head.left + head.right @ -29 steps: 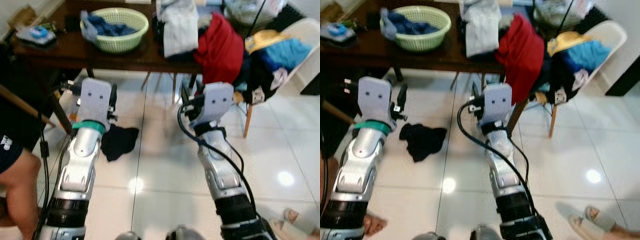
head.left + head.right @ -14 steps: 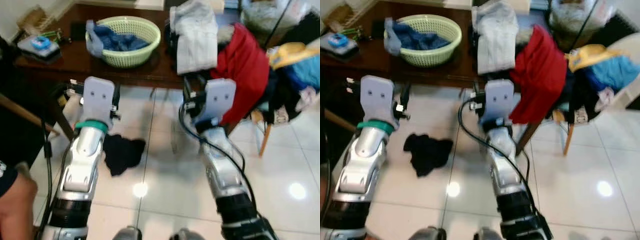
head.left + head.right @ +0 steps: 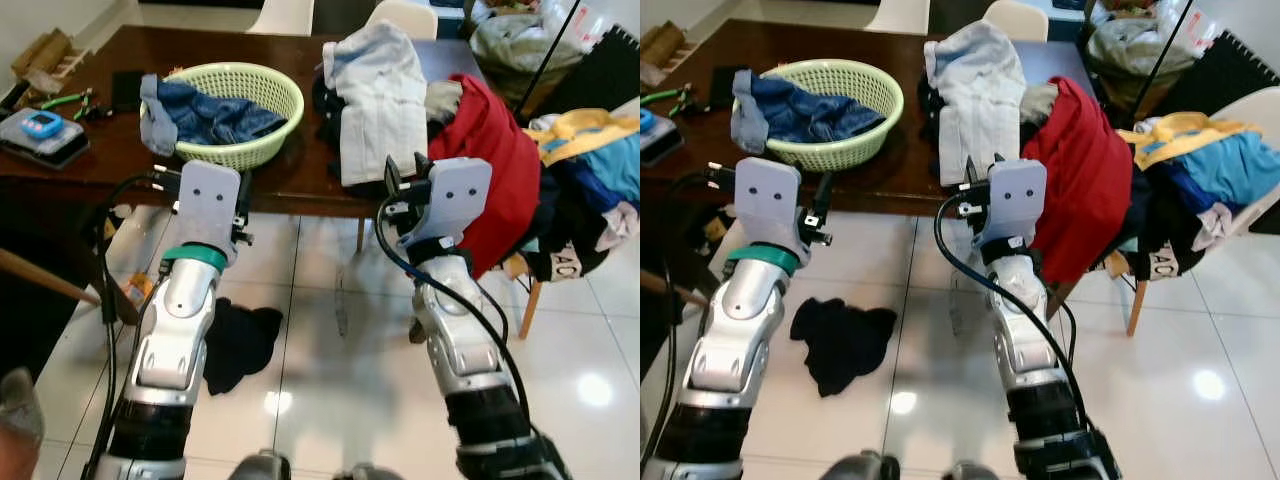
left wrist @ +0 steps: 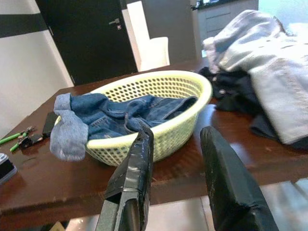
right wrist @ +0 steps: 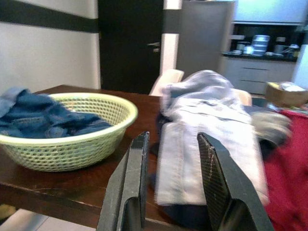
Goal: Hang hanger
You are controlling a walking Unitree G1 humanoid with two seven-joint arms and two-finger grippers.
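Both arms are raised in front of a dark wooden table (image 3: 110, 150). My left gripper (image 4: 177, 130) is open and holds nothing; it points at a pale green basket (image 4: 185, 96) with blue denim (image 3: 210, 115) in it. My right gripper (image 5: 172, 137) is also open and holds nothing, aimed at a pale denim garment (image 3: 385, 100) draped over the table's near edge. Both grippers stay just short of that edge, touching nothing.
A red garment (image 3: 490, 180) hangs off the table's right end. A chair (image 3: 1240, 110) piled with clothes stands at the right. A black cloth (image 3: 240, 340) lies on the white tiled floor by my left arm. Tools and a small device (image 3: 45, 125) lie at the table's left end.
The view has shifted: the table now sits lower and nearer. A person's leg at the lower left has mostly left the picture. Both grippers remain open, arms still raised.
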